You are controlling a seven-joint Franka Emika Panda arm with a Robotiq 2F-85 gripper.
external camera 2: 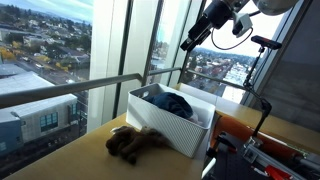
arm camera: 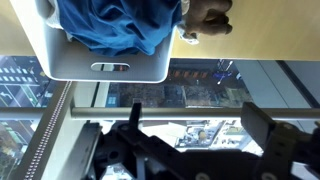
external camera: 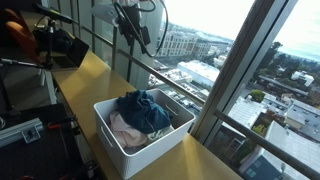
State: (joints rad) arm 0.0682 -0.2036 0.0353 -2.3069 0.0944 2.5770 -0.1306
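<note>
Tall windows over a city skyline back a long wooden counter [external camera: 90, 72] in an exterior view. A white rectangular plastic bin [external camera: 112, 140] is seen standing on that counter. A crumpled dark blue fabric garment [external camera: 146, 108] is heaped inside the bin, with a pale pink cloth [external camera: 124, 130] tucked beneath it toward the bin's near corner. The black gripper [external camera: 140, 40] is hung well above the bin, and nothing is touched by it.

In an exterior view taken low along the counter, the bin [external camera 2: 165, 126] is shown with the blue garment [external camera 2: 176, 102] rising just over its rim. A brown fuzzy bundle [external camera 2: 135, 142] is found lying on the wood just beside the bin's outer wall, not inside it. The gripper [external camera 2: 188, 44] is held high above the bin's far side, and nothing is seen between its fingers.

In the wrist view, the fingers [arm camera: 135, 118] are spread wide apart and nothing is carried. The bin's handled end wall [arm camera: 110, 68] and the blue garment [arm camera: 115, 25] are framed beyond them. The brown bundle [arm camera: 210, 15] is set just beside the bin's corner.

Judged from this layout, the blue garment and the pink cloth can be counted as put away in the bin. The brown bundle is left outside it, untouched by the gripper.
</note>
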